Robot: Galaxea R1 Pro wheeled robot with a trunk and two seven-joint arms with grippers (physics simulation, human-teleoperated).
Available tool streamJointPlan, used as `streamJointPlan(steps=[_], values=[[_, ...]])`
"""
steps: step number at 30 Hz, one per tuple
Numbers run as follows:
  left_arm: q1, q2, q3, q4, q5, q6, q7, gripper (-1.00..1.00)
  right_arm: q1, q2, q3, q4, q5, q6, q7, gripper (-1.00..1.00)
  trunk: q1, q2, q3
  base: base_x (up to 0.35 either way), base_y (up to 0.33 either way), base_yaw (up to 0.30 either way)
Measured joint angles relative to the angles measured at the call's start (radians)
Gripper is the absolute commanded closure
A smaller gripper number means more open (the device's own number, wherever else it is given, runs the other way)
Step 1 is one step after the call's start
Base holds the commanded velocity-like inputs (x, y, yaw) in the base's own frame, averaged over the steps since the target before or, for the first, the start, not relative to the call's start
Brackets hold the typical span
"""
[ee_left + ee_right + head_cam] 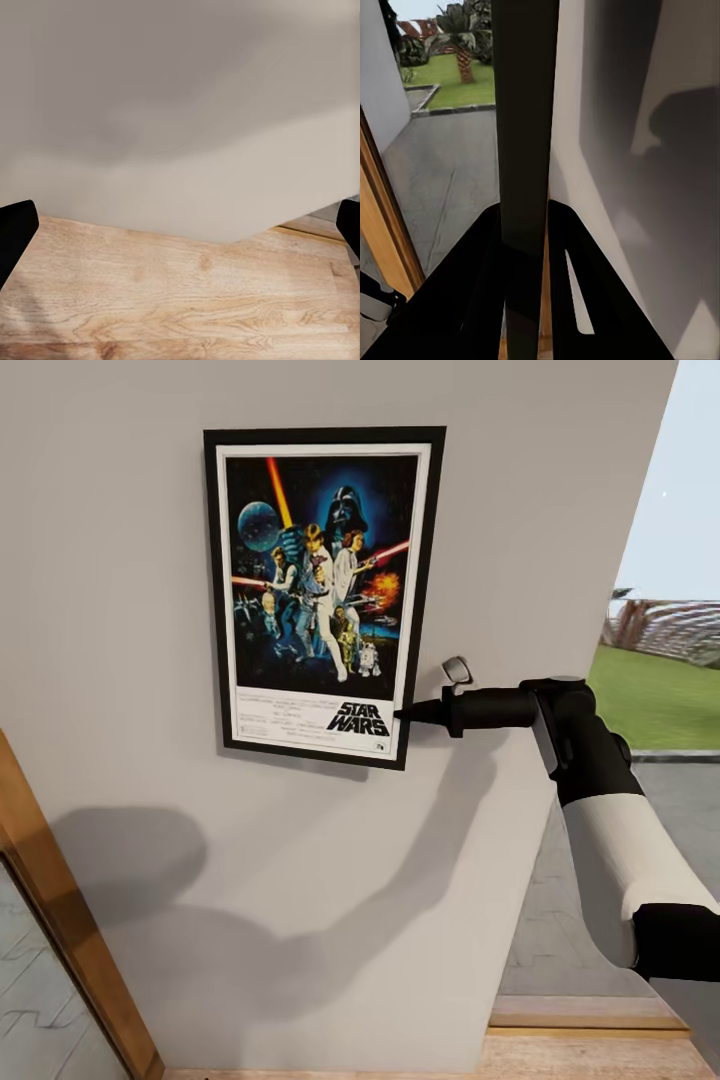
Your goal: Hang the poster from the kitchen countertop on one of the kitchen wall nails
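The poster (322,595) is held just off the grey wall (120,610). The right tool (405,713) is closed on the poster's lower right edge. The left tool (180,232) stands wide open, empty, above a wooden floor (180,300).

The right arm (610,830) has white shells between black joints, ending in a slim black gripper (405,713) with tapered fingers.

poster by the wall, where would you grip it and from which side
By the thin black frame edge near the lower right corner of the poster, coming in sideways from its right. It is held just off the wall, so the edges are pinchable; the right gripper clamps there.
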Motion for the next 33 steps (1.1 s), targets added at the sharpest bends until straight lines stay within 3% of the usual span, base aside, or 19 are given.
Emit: streamJointPlan(steps=[33], values=[[0.000, 0.001, 0.000, 0.000, 0.000, 0.000, 0.000, -1.00, 0.001, 0.000, 0.003, -0.001, -0.001, -0.020, 0.023, 1.00, 0.000, 0.000, 0.000, 0.027, 0.000, 0.000]])
